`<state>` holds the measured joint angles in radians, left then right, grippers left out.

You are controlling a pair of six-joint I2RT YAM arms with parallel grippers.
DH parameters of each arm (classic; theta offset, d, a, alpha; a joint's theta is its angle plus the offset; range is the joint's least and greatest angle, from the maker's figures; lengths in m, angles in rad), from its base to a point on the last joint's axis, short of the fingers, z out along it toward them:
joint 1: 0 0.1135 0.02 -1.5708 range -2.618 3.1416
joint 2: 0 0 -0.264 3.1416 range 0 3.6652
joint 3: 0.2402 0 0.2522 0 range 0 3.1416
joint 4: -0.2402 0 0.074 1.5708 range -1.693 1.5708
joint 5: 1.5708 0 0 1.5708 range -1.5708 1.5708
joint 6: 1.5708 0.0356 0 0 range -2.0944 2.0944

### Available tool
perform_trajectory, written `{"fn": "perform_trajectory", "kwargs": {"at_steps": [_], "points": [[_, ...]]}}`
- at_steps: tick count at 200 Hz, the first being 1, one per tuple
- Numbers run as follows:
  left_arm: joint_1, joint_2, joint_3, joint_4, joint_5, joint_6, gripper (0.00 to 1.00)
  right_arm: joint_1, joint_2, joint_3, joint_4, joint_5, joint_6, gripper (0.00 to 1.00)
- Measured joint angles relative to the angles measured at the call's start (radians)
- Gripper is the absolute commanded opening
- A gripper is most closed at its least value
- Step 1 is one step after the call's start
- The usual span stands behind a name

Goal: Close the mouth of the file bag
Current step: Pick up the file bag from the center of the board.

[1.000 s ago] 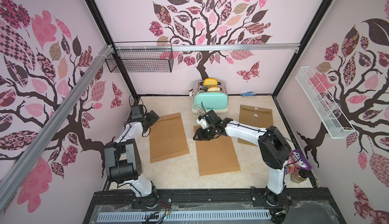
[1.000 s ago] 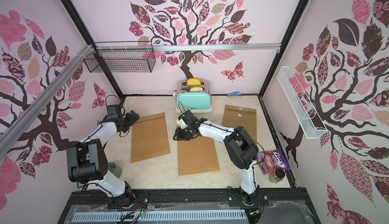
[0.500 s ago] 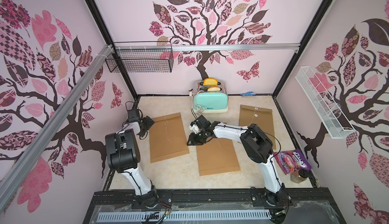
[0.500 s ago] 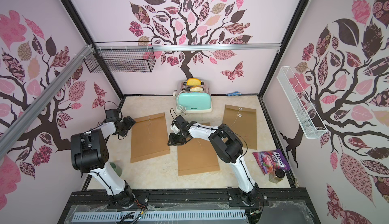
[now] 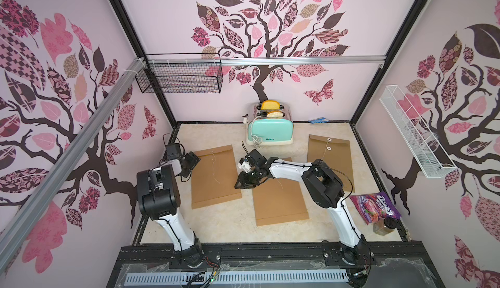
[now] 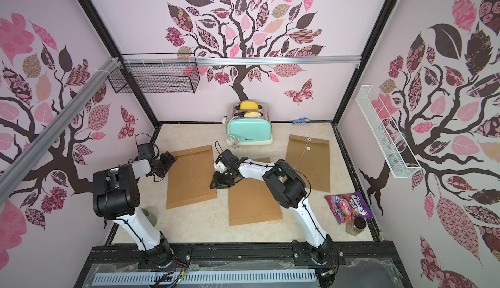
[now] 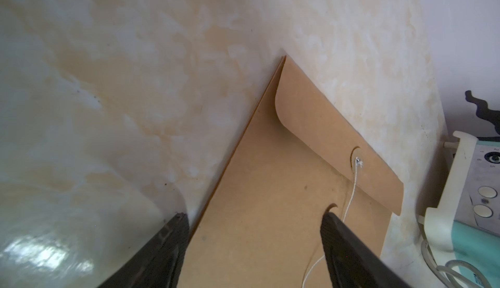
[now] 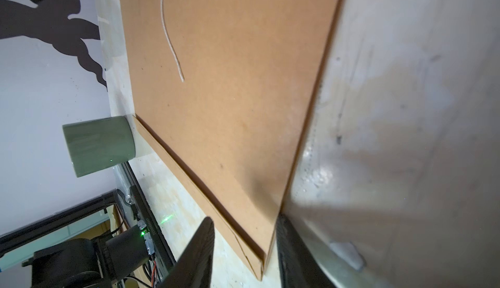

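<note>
File bag [image 5: 215, 177] lies between left gripper [image 7: 254, 216], spread wide over its edge, and right gripper [image 8: 244, 221], half-parted astride its corner. Pouch [image 5: 374, 208] reads "BERRIES"

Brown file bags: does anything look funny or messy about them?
Yes. The left file bag lies slightly crooked, and its white string trails loose down the front instead of being wound up, so it isn't tied shut.

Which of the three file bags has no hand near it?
The file bag by the right wall, with the white clasp disc showing. The left hand sits at the left bag; the right hand is between that and the middle bag.
</note>
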<state>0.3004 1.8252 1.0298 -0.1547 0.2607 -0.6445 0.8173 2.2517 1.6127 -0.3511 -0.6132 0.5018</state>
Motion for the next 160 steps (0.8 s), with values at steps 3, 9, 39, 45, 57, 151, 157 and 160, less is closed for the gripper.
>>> {"fn": "perform_trajectory", "kwargs": {"at_steps": [3, 9, 39, 45, 57, 151, 157, 160], "points": [[-0.001, 0.000, -0.002, 0.004, 0.002, -0.001, 0.81, 0.000, 0.000, -0.002, 0.003, -0.001, 0.003, 0.40], [-0.002, -0.002, -0.008, 0.015, 0.004, -0.003, 0.80, 0.000, 0.000, -0.007, 0.010, -0.003, 0.007, 0.40], [-0.011, -0.043, -0.081, 0.074, 0.019, -0.016, 0.80, 0.002, -0.025, -0.055, 0.031, -0.007, 0.011, 0.40], [-0.014, -0.053, -0.096, 0.080, 0.022, -0.019, 0.80, 0.002, -0.032, -0.066, 0.030, -0.007, 0.011, 0.40], [-0.022, -0.077, -0.124, 0.087, 0.024, -0.023, 0.80, 0.003, -0.042, -0.080, 0.029, -0.007, 0.011, 0.40], [-0.053, -0.247, -0.279, 0.105, 0.030, -0.094, 0.77, 0.004, -0.101, -0.157, 0.011, 0.008, -0.021, 0.40], [-0.055, -0.253, -0.284, 0.107, 0.030, -0.097, 0.77, 0.004, -0.102, -0.157, 0.007, 0.010, -0.024, 0.40], [-0.056, -0.256, -0.287, 0.109, 0.030, -0.097, 0.77, 0.004, -0.103, -0.157, 0.004, 0.011, -0.026, 0.40]]}}
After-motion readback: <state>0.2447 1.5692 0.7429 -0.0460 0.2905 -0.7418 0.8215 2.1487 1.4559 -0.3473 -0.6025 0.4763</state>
